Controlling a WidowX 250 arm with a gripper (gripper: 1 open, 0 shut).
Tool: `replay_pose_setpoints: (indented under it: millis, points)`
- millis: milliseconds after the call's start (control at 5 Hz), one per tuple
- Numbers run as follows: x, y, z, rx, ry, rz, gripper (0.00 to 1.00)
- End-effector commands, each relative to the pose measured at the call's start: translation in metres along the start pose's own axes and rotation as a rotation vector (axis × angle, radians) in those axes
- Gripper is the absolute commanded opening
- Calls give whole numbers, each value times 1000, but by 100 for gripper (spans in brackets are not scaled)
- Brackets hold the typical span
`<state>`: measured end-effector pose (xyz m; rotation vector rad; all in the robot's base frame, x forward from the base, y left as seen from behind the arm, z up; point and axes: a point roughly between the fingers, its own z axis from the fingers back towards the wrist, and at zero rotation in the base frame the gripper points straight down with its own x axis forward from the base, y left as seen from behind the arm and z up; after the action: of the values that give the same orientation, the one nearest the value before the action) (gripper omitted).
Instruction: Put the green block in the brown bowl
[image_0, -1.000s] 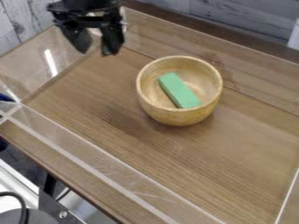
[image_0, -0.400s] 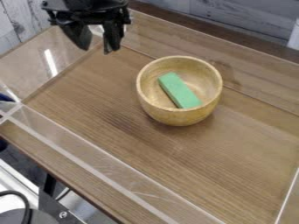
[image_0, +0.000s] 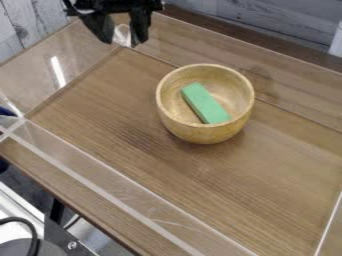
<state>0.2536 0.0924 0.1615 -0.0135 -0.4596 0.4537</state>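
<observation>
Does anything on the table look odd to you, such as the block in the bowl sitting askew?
Nothing looks wrong. The green block lies slantwise inside the brown bowl, which stands upright on the wooden table, with no visible spill or damage.

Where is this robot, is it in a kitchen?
It looks more like a robot workspace, maybe a lab. The dark gripper hangs over a wooden tabletop, a black cable curls beside the table, and the brown bowl holds a green block.
</observation>
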Motion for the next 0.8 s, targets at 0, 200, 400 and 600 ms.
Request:
replay_pose_setpoints:
  millis: [0, 200, 400, 600]
  points:
    - [11, 8, 0, 1, -71, 22, 0]
    - [6, 21, -20, 27, -44, 49, 0]
    - [-4, 36, -42, 44, -18, 79, 0]
    - [-21, 58, -52, 92, 3, 59, 100]
